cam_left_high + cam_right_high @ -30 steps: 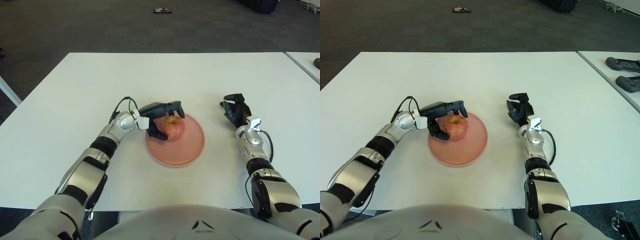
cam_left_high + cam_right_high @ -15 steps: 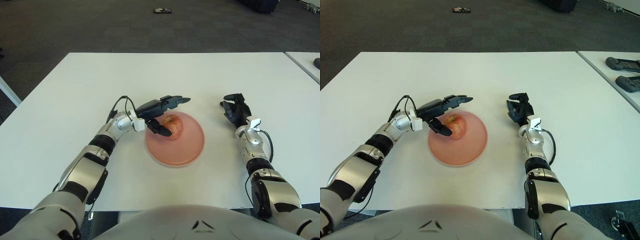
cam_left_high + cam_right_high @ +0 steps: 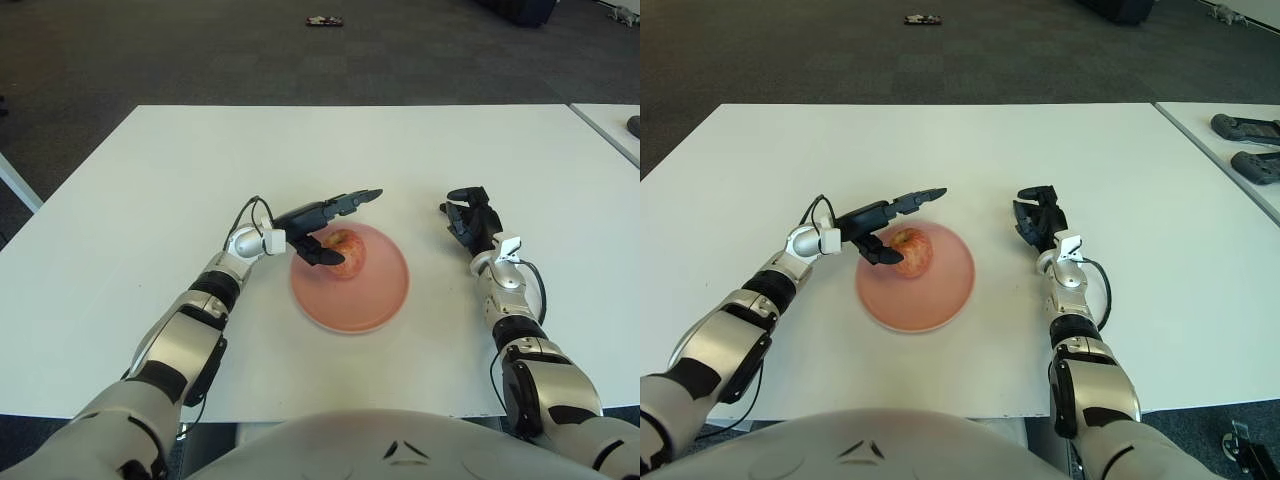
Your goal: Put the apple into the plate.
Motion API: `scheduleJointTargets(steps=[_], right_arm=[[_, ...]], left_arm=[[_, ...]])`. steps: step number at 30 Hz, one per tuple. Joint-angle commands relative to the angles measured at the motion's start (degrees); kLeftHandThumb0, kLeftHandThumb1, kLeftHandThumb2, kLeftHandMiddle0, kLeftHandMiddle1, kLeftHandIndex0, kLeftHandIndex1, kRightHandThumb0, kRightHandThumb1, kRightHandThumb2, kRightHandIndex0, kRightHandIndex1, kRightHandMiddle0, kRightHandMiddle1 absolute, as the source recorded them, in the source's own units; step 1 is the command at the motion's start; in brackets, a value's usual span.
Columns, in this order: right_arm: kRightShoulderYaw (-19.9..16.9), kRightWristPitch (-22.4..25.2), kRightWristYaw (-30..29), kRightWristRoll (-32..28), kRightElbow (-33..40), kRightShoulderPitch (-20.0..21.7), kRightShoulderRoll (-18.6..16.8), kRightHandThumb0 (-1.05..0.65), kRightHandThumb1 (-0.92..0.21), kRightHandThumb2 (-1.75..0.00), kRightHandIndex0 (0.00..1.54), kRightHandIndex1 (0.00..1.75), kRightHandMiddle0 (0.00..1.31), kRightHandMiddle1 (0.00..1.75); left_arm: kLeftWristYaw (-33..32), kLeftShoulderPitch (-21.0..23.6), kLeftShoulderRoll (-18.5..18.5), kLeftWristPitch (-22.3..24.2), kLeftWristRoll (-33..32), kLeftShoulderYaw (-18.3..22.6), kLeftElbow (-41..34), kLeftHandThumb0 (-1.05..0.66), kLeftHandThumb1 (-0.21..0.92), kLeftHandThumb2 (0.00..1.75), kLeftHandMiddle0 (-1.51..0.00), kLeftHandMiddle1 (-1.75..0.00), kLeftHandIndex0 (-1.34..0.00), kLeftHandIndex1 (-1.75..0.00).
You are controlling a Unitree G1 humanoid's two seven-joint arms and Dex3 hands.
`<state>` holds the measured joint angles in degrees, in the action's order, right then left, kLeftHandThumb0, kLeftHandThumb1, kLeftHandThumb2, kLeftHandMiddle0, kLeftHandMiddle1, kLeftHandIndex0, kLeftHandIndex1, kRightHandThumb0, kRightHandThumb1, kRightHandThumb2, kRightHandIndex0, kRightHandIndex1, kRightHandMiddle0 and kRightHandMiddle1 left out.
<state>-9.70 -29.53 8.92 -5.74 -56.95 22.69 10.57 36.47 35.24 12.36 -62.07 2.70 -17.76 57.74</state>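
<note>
A white table (image 3: 150, 200) fills most of the scene, standing on dark grey carpet (image 3: 200, 50). A second white table (image 3: 1220, 150) adjoins it on the right, carrying two dark devices (image 3: 1248, 128) lying side by side near its edge, possibly handheld controllers. Far back on the carpet lies a small dark object (image 3: 325, 21), too distant to identify.

Bare surface (image 3: 180, 180) lies left of the left robot hand (image 3: 322, 222); the apple (image 3: 344, 251) sits just right of it.
</note>
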Motion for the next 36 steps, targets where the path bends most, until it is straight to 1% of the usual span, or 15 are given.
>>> scheduleJointTargets(steps=[1,5,8,12,16,18,20,21,24,26,28,32,35,36], right_arm=[[0.5,3.4,0.3,0.5,-2.3,-3.0,-1.3,-0.35,-0.92,-0.47,0.34,1.23,0.25,1.69],[0.6,3.5,0.3,0.5,-2.4,-3.0,-1.3,-0.35,-0.92,-0.47,0.34,1.23,0.25,1.69],[0.6,3.5,0.1,0.6,-2.5,-2.8,-1.4,-0.35,-0.92,-0.47,0.34,1.23,0.25,1.69],[0.7,3.5,0.0,0.6,-2.6,-2.7,-1.5,-0.35,-0.92,-0.47,0.34,1.23,0.25,1.69],[0.7,3.5,-0.1,0.7,-2.6,-2.6,-1.6,-0.35,-0.92,-0.47,0.34,1.23,0.25,1.69],[0.8,3.5,-0.2,0.8,-2.6,-2.6,-1.7,-0.35,-0.92,-0.47,0.34,1.23,0.25,1.69],[0.8,3.5,-0.3,0.8,-2.6,-2.6,-1.7,-0.35,-0.92,-0.47,0.34,1.23,0.25,1.69],[0.8,3.5,-0.3,0.8,-2.6,-2.6,-1.8,-0.35,-0.92,-0.47,0.34,1.23,0.25,1.69],[0.9,3.5,-0.5,0.9,-2.6,-2.6,-1.9,-0.35,-0.92,-0.47,0.34,1.23,0.25,1.69],[0.9,3.5,-0.5,0.9,-2.6,-2.7,-2.0,-0.35,-0.92,-0.47,0.34,1.23,0.25,1.69],[0.9,3.4,-0.6,0.9,-2.5,-2.7,-2.0,-0.35,-0.92,-0.47,0.34,1.23,0.25,1.69],[1.0,3.4,-0.7,0.9,-2.4,-2.8,-2.1,-0.35,-0.92,-0.47,0.34,1.23,0.25,1.69],[1.0,3.4,-0.7,0.9,-2.4,-2.8,-2.1,-0.35,-0.92,-0.47,0.34,1.23,0.25,1.69],[1.0,3.4,-0.7,0.9,-2.4,-2.8,-2.1,-0.35,-0.92,-0.47,0.34,1.23,0.25,1.69]], left_arm=[[2.8,2.4,0.9,1.2,-2.3,2.0,0.2,-1.04,0.92,0.56,0.0,0.0,0.0,0.0],[5.3,3.0,1.0,2.8,-4.6,3.9,0.2,-1.01,0.92,0.6,0.0,0.0,0.0,0.0],[7.2,3.5,1.0,4.3,-6.7,5.9,0.8,-1.0,0.92,0.67,0.0,0.0,0.0,0.0],[8.0,3.6,1.0,5.7,-8.4,8.5,0.9,-1.0,0.92,0.76,0.0,0.0,0.0,0.0],[8.0,3.1,0.1,8.1,-11.4,11.8,0.5,-1.03,0.92,0.84,0.0,0.0,0.0,0.0],[2.4,7.7,-2.0,12.9,-11.1,14.3,5.7,-1.04,0.92,0.89,0.0,0.0,0.0,0.0],[-2.6,11.1,-3.4,15.9,-10.9,16.4,9.0,-1.04,0.92,0.93,0.0,0.0,0.0,0.0],[-4.3,11.2,-3.5,16.0,-11.2,17.5,9.6,-1.04,0.92,0.98,0.0,0.0,0.0,0.0],[-9.0,9.2,-3.9,14.9,-12.8,21.5,8.2,-1.05,0.92,1.04,0.0,0.0,0.0,0.0],[-10.2,9.0,-4.0,14.9,-13.1,22.8,7.8,-1.05,0.92,1.07,0.0,0.0,0.0,0.0],[-11.4,9.2,-3.7,16.4,-13.9,24.3,7.1,-1.05,0.92,1.09,0.0,0.0,0.0,0.0],[-13.7,9.8,-4.1,18.4,-13.8,25.8,7.2,-1.05,0.92,1.11,0.0,0.0,0.0,0.0],[-19.9,10.2,-4.3,19.2,-11.5,26.3,7.9,-1.05,0.92,1.12,0.0,0.0,0.0,0.0],[-21.1,10.1,-4.3,19.1,-10.9,26.2,7.9,-1.05,0.92,1.13,0.0,0.0,0.0,0.0]])
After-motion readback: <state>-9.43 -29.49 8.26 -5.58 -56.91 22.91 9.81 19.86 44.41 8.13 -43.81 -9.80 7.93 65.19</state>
